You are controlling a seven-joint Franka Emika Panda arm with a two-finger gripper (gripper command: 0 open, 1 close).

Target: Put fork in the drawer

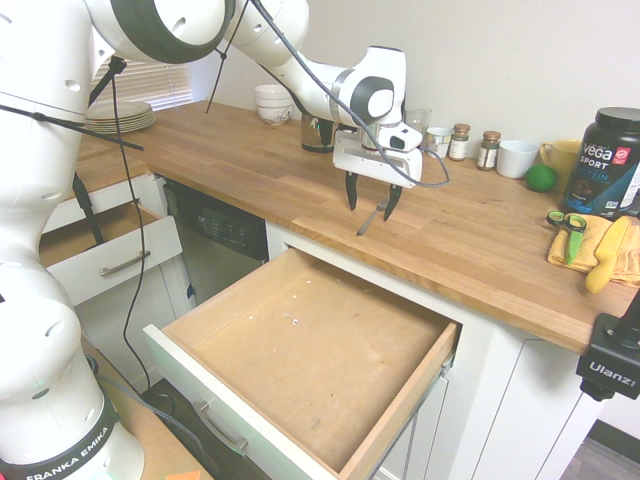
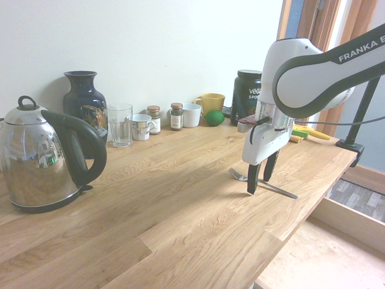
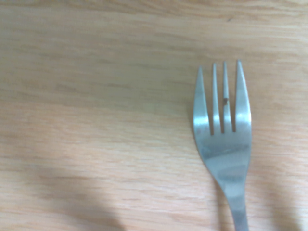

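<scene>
While the gripper (image 1: 368, 203) points straight down over the wooden worktop (image 1: 250, 165), its two dark fingers (image 2: 252, 180) stand spread wide with nothing between them, one on either side of the fork (image 2: 260, 182), and they hold nothing; whether the tips touch the wood cannot be told, though they hang just above or at its surface. The fork lies flat on the worktop near its front edge, just behind the open drawer (image 1: 300, 355), a slim silver piece with four tines that shows sharply in the wrist view (image 3: 222, 144) against bare wood grain. That drawer is pulled far out below the front edge, wide and shallow, with a brown wooden floor, a white front and a metal bar handle (image 1: 222, 428); its inside holds only a few tiny pale specks. A smaller white drawer (image 1: 105, 250) toward the far end of the cabinets also stands open, and its contents cannot be made out. Along the back edge of the worktop stand a clear drinking glass (image 2: 120, 124), a small printed mug (image 2: 141, 127), two spice jars (image 2: 175, 116), a white cup (image 2: 192, 115), a yellow mug (image 2: 211, 102) and a dark protein tub (image 2: 246, 95); the glass looks empty, and the insides of the rest are hidden. A steel kettle (image 2: 42, 159) and a dark blue vase (image 2: 84, 102) stand at one end, near the back.
</scene>
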